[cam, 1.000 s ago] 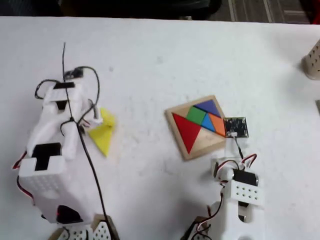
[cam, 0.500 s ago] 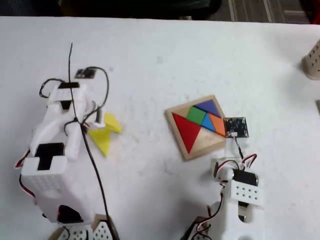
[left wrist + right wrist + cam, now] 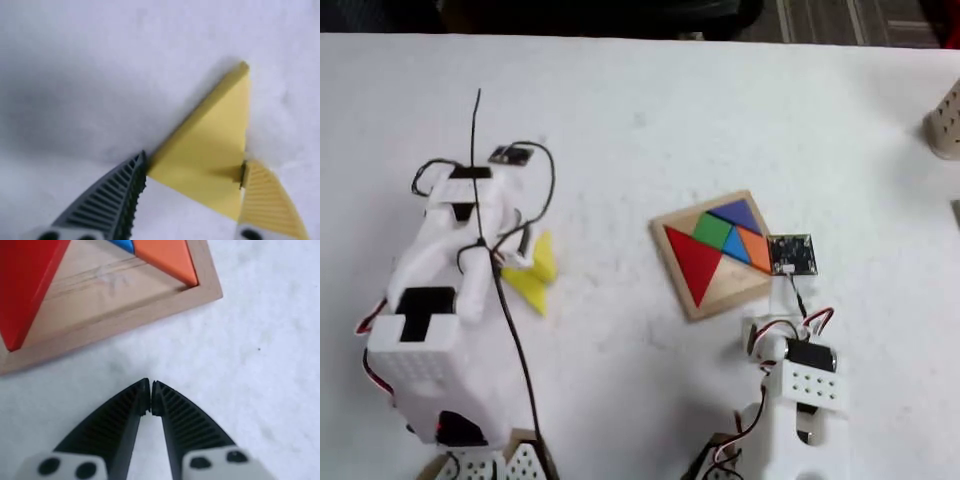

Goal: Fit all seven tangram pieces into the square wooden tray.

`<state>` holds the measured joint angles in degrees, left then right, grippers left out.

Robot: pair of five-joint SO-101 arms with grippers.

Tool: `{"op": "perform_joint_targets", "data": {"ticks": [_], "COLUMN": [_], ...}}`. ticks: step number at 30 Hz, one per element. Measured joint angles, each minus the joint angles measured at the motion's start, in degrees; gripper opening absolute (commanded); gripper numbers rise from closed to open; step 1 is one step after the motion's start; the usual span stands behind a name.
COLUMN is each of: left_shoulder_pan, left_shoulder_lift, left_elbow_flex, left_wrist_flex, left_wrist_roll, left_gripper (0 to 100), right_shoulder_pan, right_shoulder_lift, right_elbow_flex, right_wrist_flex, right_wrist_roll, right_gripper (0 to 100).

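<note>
the left end effector [image 3: 192, 172] is clenched on a flat yellow triangular tangram piece [image 3: 215, 140]. its dark ribbed finger [image 3: 127, 187] presses against one corner of the triangle's long edge, and its yellow ribbed finger [image 3: 265, 195] touches the opposite side, so the jaws stand only as far apart as the piece is wide. one point of the triangle sticks out beyond the fingertips over the white counter [image 3: 640, 120]. in the high view this yellow piece [image 3: 535, 275] sits just beside the left arm [image 3: 430, 300], well apart from the square wooden tray [image 3: 730, 288], which lies turned like a diamond near the middle of the counter.

the tray holds a large red triangle [image 3: 698, 262], a green square [image 3: 713, 232], a purple triangle [image 3: 738, 213], a small blue piece [image 3: 735, 247] and an orange parallelogram [image 3: 755, 247]. bare wood shows along the side nearest the right arm [image 3: 807, 385].

the right end effector [image 3: 150, 390] is clenched with nothing in it. its two dark ribbed fingertips [image 3: 172, 405] meet at the tips. it hangs over bare counter just beside the tray's wooden rim [image 3: 125, 320], apart from it, with the red triangle [image 3: 27, 285] and the orange parallelogram [image 3: 167, 257] inside the tray beyond.
</note>
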<state>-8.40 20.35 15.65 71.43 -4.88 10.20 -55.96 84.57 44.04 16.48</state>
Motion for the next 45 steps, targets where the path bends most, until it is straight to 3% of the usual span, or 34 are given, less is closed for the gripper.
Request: {"op": "perform_joint_targets", "data": {"ticks": [12,29,45], "left_shoulder_pan": [1.32,3.52,8.18], "left_shoulder_lift": [-0.09,0.09,0.09], "left_elbow_flex": [0.09,-5.63,-5.71], "left_wrist_flex": [2.46,19.69,21.45], "left_wrist_roll": [-0.18,2.2,6.15], "left_gripper": [26,26,26], "right_shoulder_pan": [0.0,0.0,0.0], "right_shoulder_lift": [0.0,0.0,0.0], "right_elbow_flex": [0.0,0.0,0.79], "right_wrist_flex": [0.0,0.0,0.0], "right_wrist_roll": [0.0,0.0,0.0], "right_gripper": [2.1,1.9,2.1]}}
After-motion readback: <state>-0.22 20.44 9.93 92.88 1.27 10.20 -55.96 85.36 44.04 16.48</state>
